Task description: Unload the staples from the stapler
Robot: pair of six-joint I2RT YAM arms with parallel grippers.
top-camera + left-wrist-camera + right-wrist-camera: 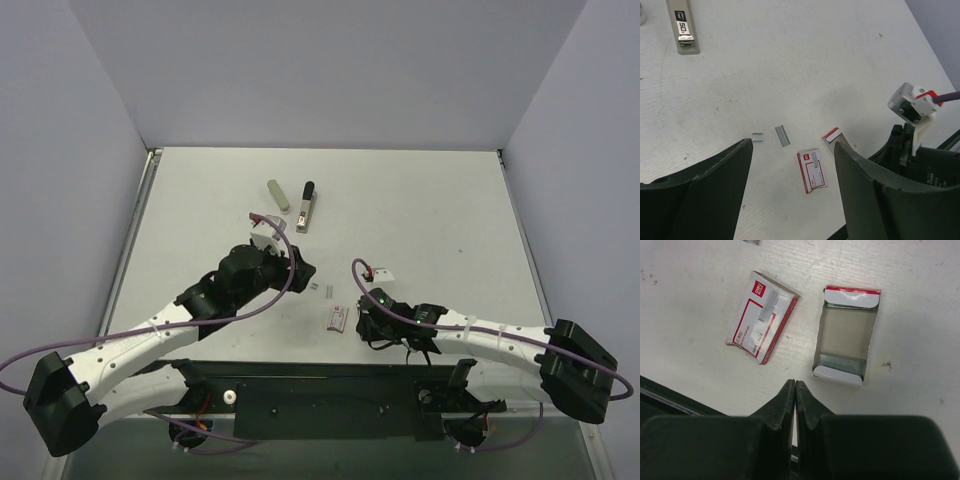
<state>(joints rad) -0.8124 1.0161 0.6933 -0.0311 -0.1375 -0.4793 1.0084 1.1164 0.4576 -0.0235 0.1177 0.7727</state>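
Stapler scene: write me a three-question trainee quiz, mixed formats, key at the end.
1. True or false: the right end effector is shut with nothing between its fingers.
2. The stapler is: A) held off the surface; B) lying flat on the table, untouched; C) standing on end.
3. Fill in: the left wrist view shows ___ loose staple strips on the table.

Key: 1 true; 2 B; 3 two.

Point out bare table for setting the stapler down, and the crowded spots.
Bare: the far right of the table, everything right of the stapler. Crowded: the near middle, with loose staples, box sleeve and tray.
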